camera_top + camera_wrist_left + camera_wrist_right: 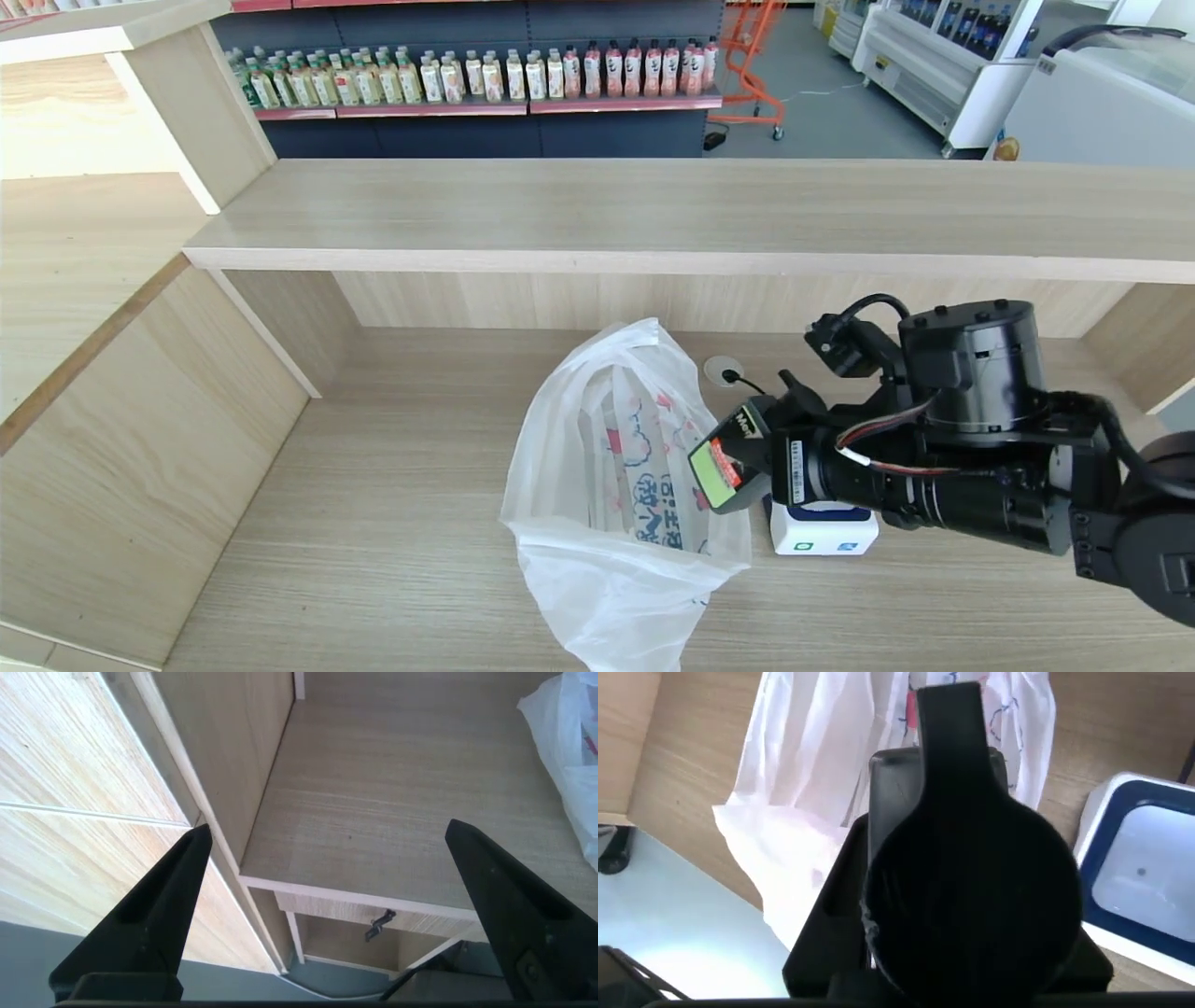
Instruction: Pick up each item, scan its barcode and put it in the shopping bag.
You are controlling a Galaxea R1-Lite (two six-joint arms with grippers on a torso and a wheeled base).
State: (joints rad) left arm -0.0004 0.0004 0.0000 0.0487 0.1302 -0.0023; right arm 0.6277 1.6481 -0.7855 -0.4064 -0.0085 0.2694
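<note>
1. Head view: the right gripper [733, 465] reaches in from the robot's right, clenched on a dark pump bottle with a green and red label. The bottle sits between the black fingers, tilted, with its labelled face turned up and away from the arm.
2. Just off the fingertips, on the robot's left of them, stands a thin white plastic shopping bag [597, 439]. Its mouth is open upward, and printed packaging shows through its wall. The held bottle is at the bag's near rim, touching it or very close; I cannot tell which.
3. Directly beneath the right wrist sits a white box-shaped scanner [822, 537] with a blue top, just beside the bag on the pale wooden counter [401, 485].
4. Beyond the gripper, toward the back panel, a round grey cable grommet [723, 371] is set in the counter with a black cord coming out of it.
5. Right wrist view: the held bottle's black pump top hides much of the fingers and the bottle's body. The bag [808, 775] lies past it and the scanner [1148, 863] lies off to one side.
6. Left wrist view: the left gripper [329, 831] is spread wide and holds nothing. Its two black fingers [168, 896] hang above the counter's [374, 793] front edge, and the bag [572, 737] is well apart from them.
7. Far behind the counter, a dark shelf of bottled drinks [467, 79] runs along the aisle.
</note>
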